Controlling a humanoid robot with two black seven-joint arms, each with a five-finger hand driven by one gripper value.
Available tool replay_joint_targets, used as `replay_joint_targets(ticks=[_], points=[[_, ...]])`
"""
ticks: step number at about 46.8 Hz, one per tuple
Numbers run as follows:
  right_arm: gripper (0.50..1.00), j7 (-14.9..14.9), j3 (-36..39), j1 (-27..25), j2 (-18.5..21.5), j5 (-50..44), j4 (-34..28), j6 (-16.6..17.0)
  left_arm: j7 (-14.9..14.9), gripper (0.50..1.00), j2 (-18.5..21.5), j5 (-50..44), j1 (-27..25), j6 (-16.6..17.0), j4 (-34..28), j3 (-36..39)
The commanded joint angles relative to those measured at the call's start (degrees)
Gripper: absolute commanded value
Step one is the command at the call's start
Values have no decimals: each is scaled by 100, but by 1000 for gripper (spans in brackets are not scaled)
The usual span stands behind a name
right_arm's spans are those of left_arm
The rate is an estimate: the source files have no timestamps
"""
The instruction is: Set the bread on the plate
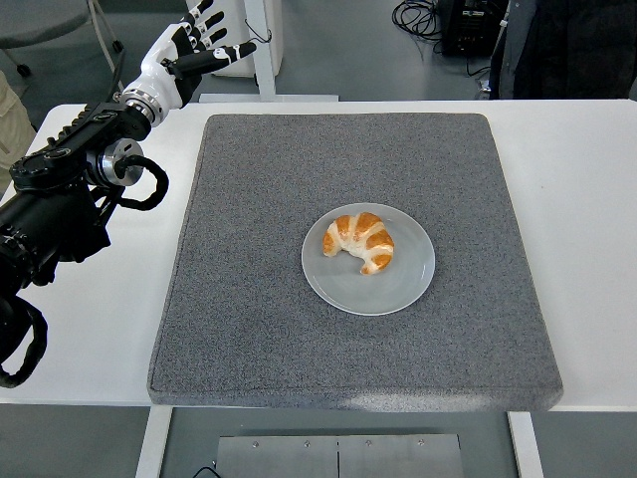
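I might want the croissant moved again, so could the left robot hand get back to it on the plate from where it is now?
Probably yes. The left robot hand is open and raised past the table's far left corner, holding nothing. Only bare grey mat lies between it and the croissant, which sits uncovered on the plate.

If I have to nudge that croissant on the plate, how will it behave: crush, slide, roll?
The croissant looks flaky and puffed, so it is probably light and easily dented by firm fingers. Its curved, flat-lying shape suggests it would slide rather than roll. The plate looks smooth, so a push may skid the pastry toward the rim.
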Motion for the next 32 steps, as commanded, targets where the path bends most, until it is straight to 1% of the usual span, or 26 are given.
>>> replay_joint_targets(ticks=[1,3,11,17,22,26,32], points=[[1000,0,27,-4,0,-2,16,3,21,990,-46,-97,99,-125,-2,-140],[1000,0,53,-4,0,-2,16,11,21,990,-90,-106,126,-195,-2,-175],[1000,0,1,-21,0,-2,16,11,21,990,-160,-387,249,-222,7,-307],[1000,0,18,-65,0,-2,16,11,21,990,-388,-405,319,-222,33,-333],[1000,0,27,-65,0,-2,16,11,21,990,-476,-414,328,-222,42,-404],[1000,0,27,-65,0,-2,7,11,21,990,-573,-414,337,-283,42,-421],[1000,0,-8,-57,0,-2,-11,-24,21,990,-600,-475,346,-319,42,-421]])
